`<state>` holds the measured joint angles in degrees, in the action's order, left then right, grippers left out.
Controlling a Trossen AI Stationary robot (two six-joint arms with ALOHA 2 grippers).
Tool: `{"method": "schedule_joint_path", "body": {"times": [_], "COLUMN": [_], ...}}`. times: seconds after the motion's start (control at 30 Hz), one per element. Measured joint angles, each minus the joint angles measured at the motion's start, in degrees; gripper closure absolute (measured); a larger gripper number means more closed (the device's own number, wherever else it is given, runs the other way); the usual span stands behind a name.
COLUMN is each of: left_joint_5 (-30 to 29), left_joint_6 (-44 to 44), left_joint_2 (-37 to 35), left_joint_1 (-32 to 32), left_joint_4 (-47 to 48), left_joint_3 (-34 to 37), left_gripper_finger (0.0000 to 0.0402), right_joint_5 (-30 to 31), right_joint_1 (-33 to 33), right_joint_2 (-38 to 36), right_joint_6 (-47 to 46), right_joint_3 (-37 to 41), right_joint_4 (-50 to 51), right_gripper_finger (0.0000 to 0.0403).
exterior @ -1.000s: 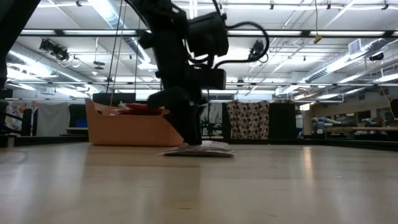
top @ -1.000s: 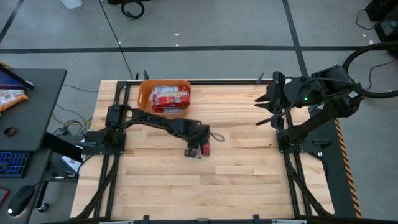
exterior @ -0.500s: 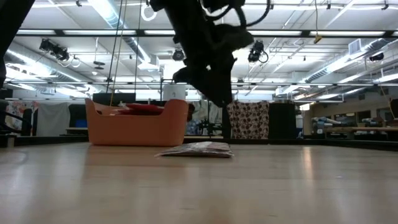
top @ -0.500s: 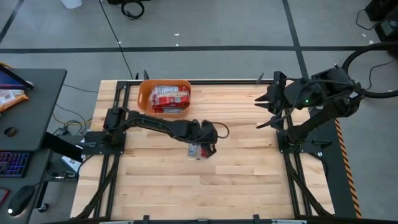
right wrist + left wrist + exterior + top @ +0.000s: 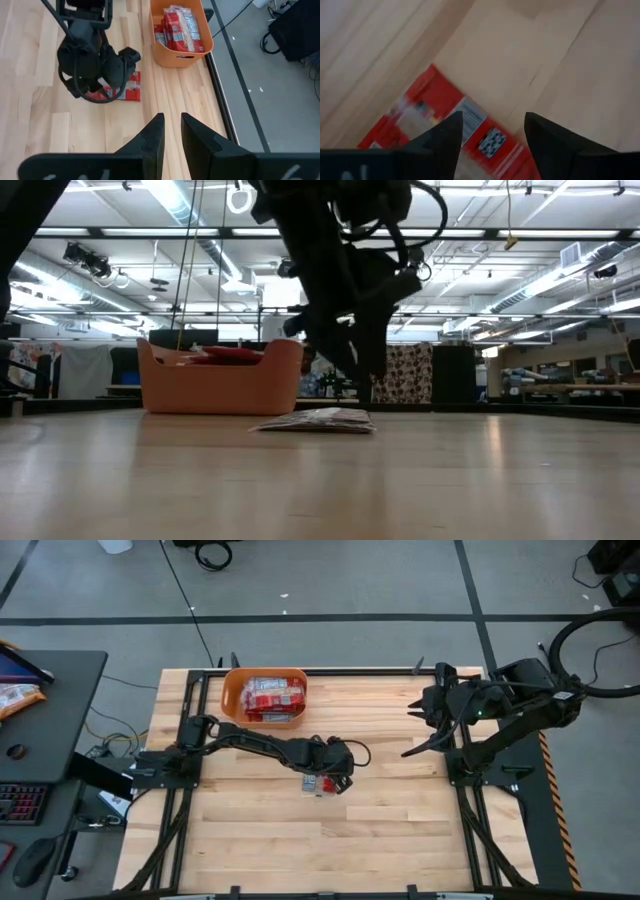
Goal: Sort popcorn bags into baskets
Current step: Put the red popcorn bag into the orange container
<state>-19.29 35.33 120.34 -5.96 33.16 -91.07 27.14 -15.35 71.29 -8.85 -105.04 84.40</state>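
Change: left gripper (image 5: 326, 783) has swung over the packet (image 5: 318, 784) on the worktop (image 5: 400, 830) and opened its fingers (image 5: 445, 137) about halfway in the last second — nothing held yet.
Meaning: looks like a pick lining up — one loose bag left to go in.
Packet: flat, red with white bands, lying mid-worktop, well apart from the basket (image 5: 232, 692).
Basket: orange, far edge, already stacked with bags (image 5: 272, 696).
Right gripper (image 5: 169, 131): parked off at its side, fingers nearly closed, empty.

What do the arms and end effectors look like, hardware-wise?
Both arms are dark, jointed links on black frame bases. The left end effector has two matte black wedge-shaped fingers and a looped black cable. The right end effector has similar black fingers; a small green light glows on its arm.
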Motion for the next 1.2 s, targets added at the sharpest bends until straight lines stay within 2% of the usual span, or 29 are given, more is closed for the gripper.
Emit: {"method": "schedule_joint_path", "body": {"times": [0.3, 0.4, 0.53, 0.77, 0.8, 0.97, 1.2], "left_joint_5": [0.09, 0.92, 1.73, 1.47, 1.57, 2.45, 4.71], "left_joint_6": [0.01, -0.4, -3.17, -10.54, -10.77, -12.16, -19.52], "left_joint_2": [4.25, 4.65, 4.89, 4.8, 4.68, 3.92, 1.44], "left_joint_1": [-0.02, 0.12, 0.39, 0.82, 0.94, 1.65, 1.68], "left_joint_4": [-0.13, 2.8, 5.43, 6.31, 6.37, 6.96, 8.36], "left_joint_3": [-0.05, -0.06, -0.18, -0.15, -0.15, -0.59, -6.75], "left_gripper_finger": [0.018, 0.0191, 0.024, 0.038, 0.039, 0.0396, 0.0398], "right_joint_5": [-0.15, -0.15, -0.15, -0.06, 0.02, 0.04, 0.22], "right_joint_1": [0.0, -0.02, 0.0, -0.02, -0.02, -0.02, -0.01], "right_joint_2": [-2.06, -2.81, -3.71, -4.24, -4.24, -4.22, -4.22], "right_joint_6": [-0.01, -0.24, -0.64, -1.41, -1.54, -1.56, -1.4], "right_joint_3": [0.6, 0.6, 0.6, 0.6, 0.6, 0.6, 0.6], "right_joint_4": [-3.11, -3.59, -4.11, -4.72, -4.68, -4.69, -4.48], "right_gripper_finger": [0.0335, 0.0335, 0.0335, 0.0335, 0.0335, 0.0335, 0.0335]}}
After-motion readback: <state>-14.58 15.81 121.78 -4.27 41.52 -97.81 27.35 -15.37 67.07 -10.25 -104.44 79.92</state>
